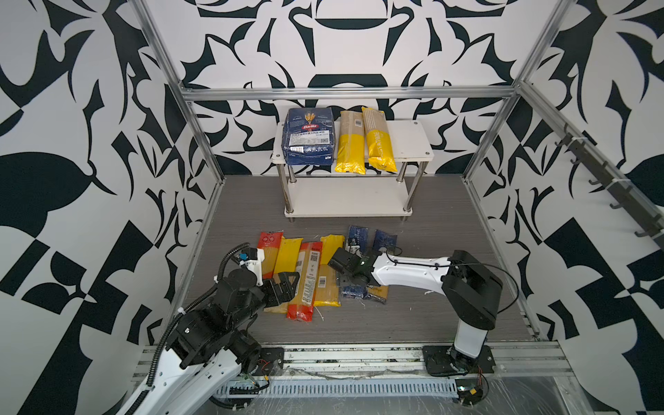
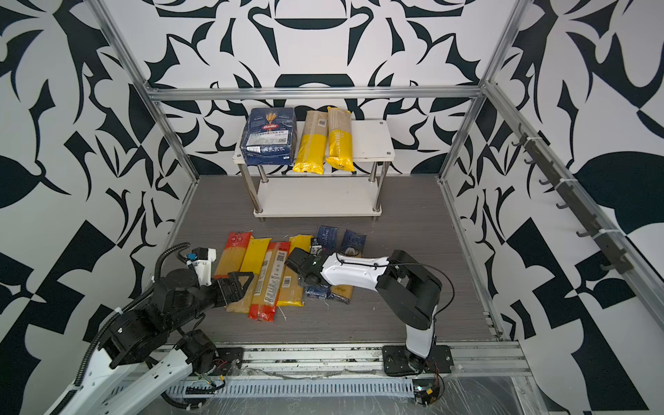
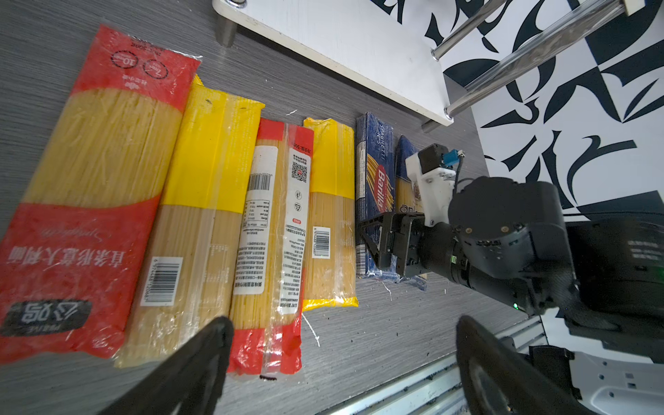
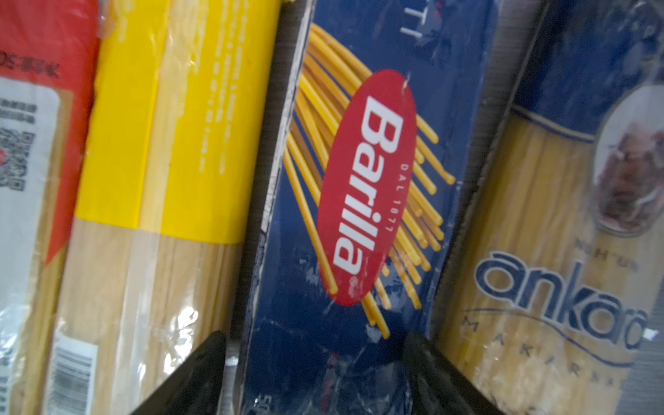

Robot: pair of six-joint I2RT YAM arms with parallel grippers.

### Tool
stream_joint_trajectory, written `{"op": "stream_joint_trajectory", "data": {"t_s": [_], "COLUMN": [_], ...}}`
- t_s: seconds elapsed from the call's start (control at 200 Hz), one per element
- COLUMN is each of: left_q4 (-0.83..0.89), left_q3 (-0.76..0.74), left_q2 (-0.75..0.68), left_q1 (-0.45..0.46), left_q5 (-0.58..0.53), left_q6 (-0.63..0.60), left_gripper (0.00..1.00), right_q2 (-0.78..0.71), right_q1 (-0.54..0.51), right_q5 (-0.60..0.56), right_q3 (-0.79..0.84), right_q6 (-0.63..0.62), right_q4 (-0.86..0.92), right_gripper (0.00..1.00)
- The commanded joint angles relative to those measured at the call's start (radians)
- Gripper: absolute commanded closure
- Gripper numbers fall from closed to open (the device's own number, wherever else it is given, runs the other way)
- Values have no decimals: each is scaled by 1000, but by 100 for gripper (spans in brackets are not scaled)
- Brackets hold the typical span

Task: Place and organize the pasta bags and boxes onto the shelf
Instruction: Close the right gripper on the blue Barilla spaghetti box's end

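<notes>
The right fingers (image 4: 194,373) straddle the narrow Barilla spaghetti box (image 4: 359,187) lying on the table (image 3: 388,345), one finger at each long edge. Whether they pinch it cannot be told. The ankara bag (image 4: 539,287) lies just outside them. The left fingers (image 3: 201,359) spread wide, with the end of the red-and-clear bag (image 3: 273,251) beside one finger.

Glossy plastic bags (image 3: 208,201), matt shelf (image 3: 341,46)

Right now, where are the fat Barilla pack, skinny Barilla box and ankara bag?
fat Barilla pack (image 1: 309,127): in a top view, logo.
skinny Barilla box (image 4: 366,187): right wrist view, logo.
ankara bag (image 4: 560,287): right wrist view, lettering.
</notes>
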State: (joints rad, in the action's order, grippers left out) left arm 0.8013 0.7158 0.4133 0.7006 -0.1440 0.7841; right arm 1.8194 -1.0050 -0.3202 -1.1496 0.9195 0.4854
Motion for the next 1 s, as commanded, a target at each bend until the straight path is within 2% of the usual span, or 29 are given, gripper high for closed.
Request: {"op": "stream_joint_trajectory", "data": {"t_s": [0.0,0.205,0.405,0.62,0.845,0.995], "left_q4": [18,18,18,18,20,26], "left_q3": [-7,-7,-7,-7,-6,-1], "left_q2": [-11,-13,-23,-28,-30,-28], "left_q1": [-4,-3,-3,-4,-3,-4], "left_q5": [5,8,8,9,11,11], "left_q6": [-8,-9,-9,-9,-8,-8], "left_gripper": [1,0,1,0,1,1], "right_q2": [-8,-29,-21,-13,-41,-64], "right_q1": [2,-16,-32,-41,-48,-84], "right_q5": [-20,-21,-49,-12,51,27], "right_q3": [56,93,58,59,128,130], "right_q6": [49,53,63,91,114,148], "right_q4": [92,86,151,168,96,139], "right_gripper": [19,19,16,15,15,15]}}
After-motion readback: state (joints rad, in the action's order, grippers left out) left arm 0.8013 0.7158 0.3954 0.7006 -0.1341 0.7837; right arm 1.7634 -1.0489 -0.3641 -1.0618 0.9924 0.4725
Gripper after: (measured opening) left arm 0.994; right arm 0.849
